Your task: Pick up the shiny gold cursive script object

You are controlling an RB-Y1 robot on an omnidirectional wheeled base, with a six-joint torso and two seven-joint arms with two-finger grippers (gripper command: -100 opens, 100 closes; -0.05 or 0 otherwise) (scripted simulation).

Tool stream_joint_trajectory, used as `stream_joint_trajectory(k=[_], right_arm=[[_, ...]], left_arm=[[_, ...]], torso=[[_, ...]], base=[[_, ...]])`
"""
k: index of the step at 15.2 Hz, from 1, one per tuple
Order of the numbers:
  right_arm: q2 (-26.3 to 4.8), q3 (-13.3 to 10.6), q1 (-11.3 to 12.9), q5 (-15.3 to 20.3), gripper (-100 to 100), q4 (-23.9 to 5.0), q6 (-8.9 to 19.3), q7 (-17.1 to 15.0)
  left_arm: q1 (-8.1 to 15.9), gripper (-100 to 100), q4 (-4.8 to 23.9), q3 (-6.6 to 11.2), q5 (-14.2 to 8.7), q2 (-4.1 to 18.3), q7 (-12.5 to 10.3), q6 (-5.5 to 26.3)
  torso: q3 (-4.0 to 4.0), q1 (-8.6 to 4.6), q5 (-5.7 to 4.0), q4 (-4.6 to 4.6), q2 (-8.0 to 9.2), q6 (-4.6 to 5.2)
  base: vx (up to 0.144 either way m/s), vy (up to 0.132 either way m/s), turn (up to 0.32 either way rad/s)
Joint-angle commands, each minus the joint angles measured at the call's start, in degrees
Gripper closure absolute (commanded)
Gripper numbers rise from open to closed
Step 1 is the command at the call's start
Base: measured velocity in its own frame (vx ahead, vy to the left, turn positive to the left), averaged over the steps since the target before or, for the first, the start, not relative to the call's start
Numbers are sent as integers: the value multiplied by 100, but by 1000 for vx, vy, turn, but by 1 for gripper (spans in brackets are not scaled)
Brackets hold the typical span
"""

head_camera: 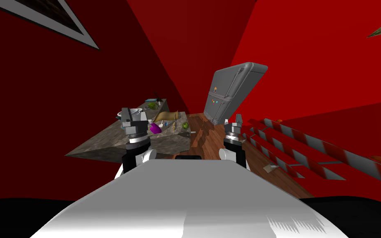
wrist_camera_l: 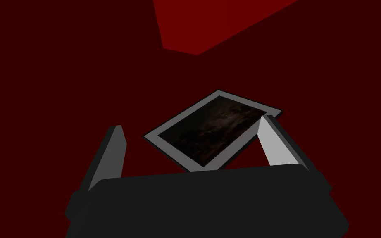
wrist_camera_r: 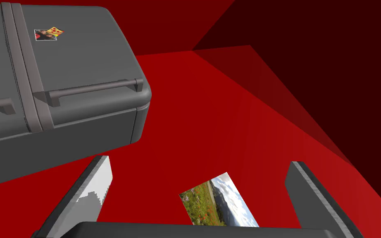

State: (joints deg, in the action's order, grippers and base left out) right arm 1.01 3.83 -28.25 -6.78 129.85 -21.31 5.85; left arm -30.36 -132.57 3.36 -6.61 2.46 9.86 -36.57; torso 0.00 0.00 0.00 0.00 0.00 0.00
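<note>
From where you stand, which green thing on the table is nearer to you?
The green one at the table's right edge, by the floor. The other green thing lies at the far end, past the tan horn.

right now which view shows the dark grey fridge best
Head view: the whole dark grey fridge shows, front and magnets included. The right wrist view catches one end with its handles, close up; the left wrist view faces a red wall.
</note>
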Motion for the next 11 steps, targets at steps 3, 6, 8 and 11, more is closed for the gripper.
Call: stream_joint_trajectory(k=[3, 6, 8, 11], right_arm=[[0, 0, 0, 0, 0, 0, 0, 0], [0, 0, 0, 0, 0, 0, 0, 0], [0, 0, 0, 0, 0, 0, 0, 0], [0, 0, 0, 0, 0, 0, 0, 0]], left_arm=[[-23, -100, 97, -29, -118, 513, 24, 319], [-43, -100, 178, -53, -216, 834, 45, 583], [-54, -100, 226, -67, -274, 1027, 57, 740], [-80, -100, 335, -100, -407, 1400, 85, 1070]], torso=[[0, 0, 0, 0, -1, 1], [-1, -1, 0, 0, -2, 1], [-2, -2, 0, -1, -2, 1], [-1, -3, -1, -1, -2, 1]], base=[[2, -7, -73], [4, -9, -59], [5, -10, -68], [6, -14, -94]])
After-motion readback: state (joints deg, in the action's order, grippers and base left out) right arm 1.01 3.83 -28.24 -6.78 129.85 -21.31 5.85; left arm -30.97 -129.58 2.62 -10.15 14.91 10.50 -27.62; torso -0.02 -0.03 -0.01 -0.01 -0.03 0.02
